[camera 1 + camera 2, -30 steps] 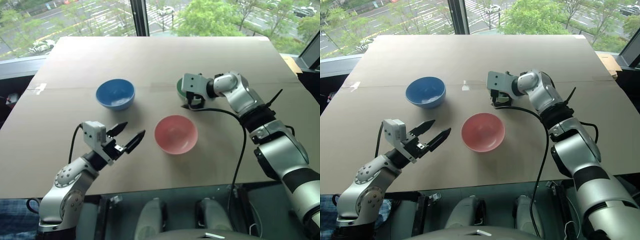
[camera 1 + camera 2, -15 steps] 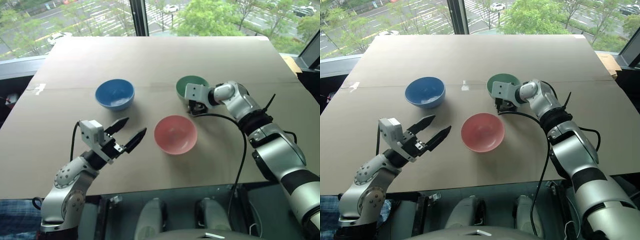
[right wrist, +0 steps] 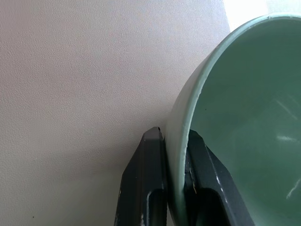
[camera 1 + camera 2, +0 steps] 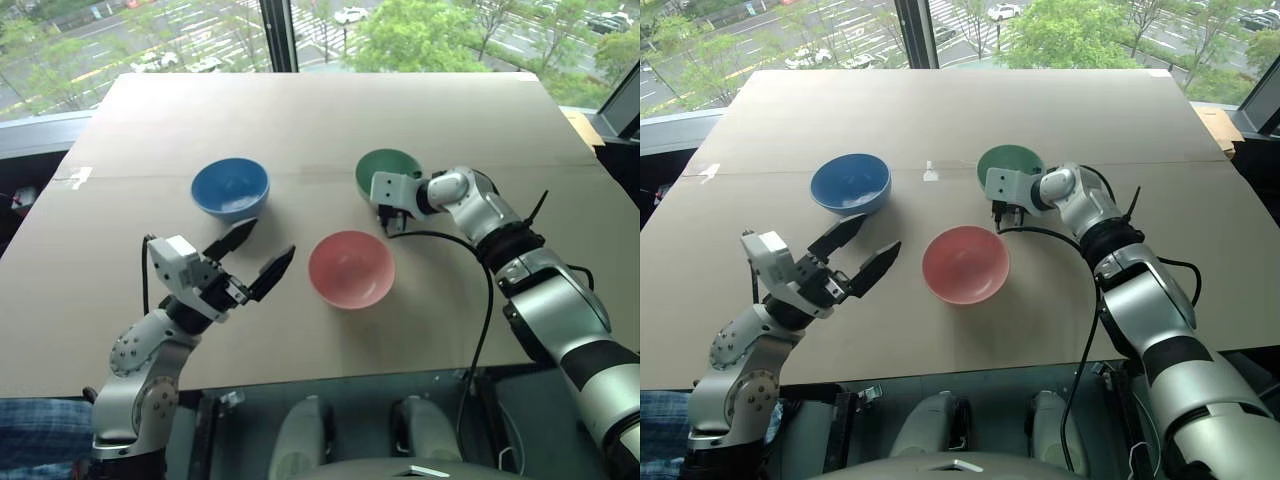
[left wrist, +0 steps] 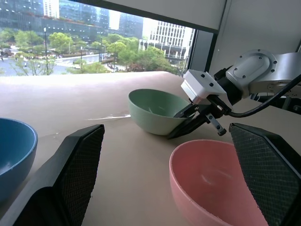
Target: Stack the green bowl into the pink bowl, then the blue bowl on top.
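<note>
I see the right gripper (image 3: 174,188) clamped on the green bowl's (image 4: 388,172) near rim, one finger inside, one outside. That bowl sits upright, mouth up, just behind the pink bowl (image 4: 351,268); the blue bowl (image 4: 230,188) stands left of it. My left gripper (image 4: 258,257) hovers near the pink bowl, fingers apart.

Silver arms, black cable, white wrist boxes, black seemingly mesh-textured end effector (image 4: 250,262) fingers.

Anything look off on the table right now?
Nothing stands out. The blue bowl, pink bowl and green bowl sit upright and apart; the right gripper is pinching the green bowl's rim.
</note>
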